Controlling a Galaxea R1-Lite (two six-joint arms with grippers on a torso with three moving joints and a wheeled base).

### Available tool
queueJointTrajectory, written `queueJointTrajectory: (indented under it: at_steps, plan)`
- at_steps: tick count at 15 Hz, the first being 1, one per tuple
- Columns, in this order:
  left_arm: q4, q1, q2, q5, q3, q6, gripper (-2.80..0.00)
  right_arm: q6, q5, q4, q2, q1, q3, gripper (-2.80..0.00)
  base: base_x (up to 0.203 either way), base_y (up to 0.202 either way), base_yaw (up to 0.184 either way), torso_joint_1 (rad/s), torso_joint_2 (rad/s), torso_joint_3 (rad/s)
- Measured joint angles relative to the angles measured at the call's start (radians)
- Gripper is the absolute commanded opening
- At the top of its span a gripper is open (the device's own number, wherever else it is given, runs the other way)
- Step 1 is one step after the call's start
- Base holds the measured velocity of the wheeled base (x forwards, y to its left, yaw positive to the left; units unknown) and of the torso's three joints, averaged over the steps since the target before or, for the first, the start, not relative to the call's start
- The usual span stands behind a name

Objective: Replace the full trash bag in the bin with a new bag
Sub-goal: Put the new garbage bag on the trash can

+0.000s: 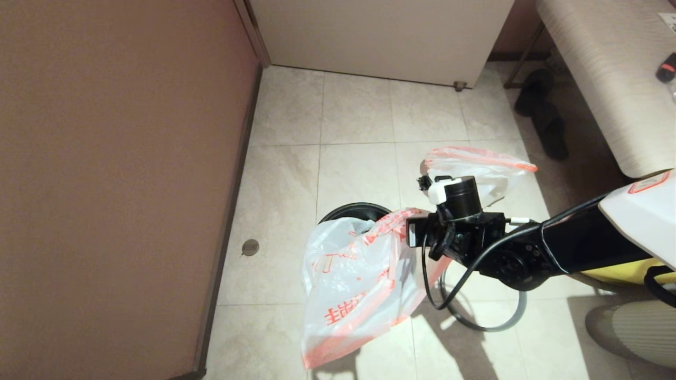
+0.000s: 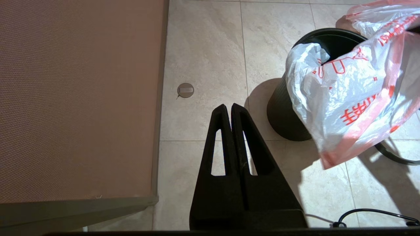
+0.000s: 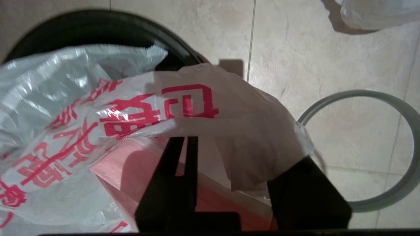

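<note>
The new bag, thin white plastic with red print and a pink-red edge band, hangs over the near side of the black bin and spills down toward the floor. My right gripper is above it with its jaws apart. The bag drapes over one finger and lies between both. In the head view the wrist hides these fingers. On the floor behind the right wrist lies the full trash bag, bunched. My left gripper hangs shut and empty over the tiles, left of the bin.
The grey rim ring lies on the floor right of the bin. A brown wall runs along the left. A white door stands behind. A bench and black slippers are at the right. A floor drain sits near the wall.
</note>
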Motion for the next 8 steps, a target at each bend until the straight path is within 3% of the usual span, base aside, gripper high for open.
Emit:
queueJointTrajectory:
  at_steps: [3,6,8]
  plan:
    - [0.0,0.0,0.0,0.0,0.0,0.0,-2.8,0.003,0.002,0.033,-0.03,-0.004,-0.045,0.0,0.0,0.0,0.0,0.0,0.0,0.0]
    - [0.0,0.0,0.0,0.0,0.0,0.0,-2.8,0.051,0.0,0.264,-0.09,-0.01,-0.065,0.0,0.0,0.0,0.0,0.0,0.0,0.0]
    - [0.0,0.0,0.0,0.0,0.0,0.0,-2.8,0.161,0.033,0.457,-0.128,-0.022,-0.136,0.0,0.0,0.0,0.0,0.0,0.0,0.0]
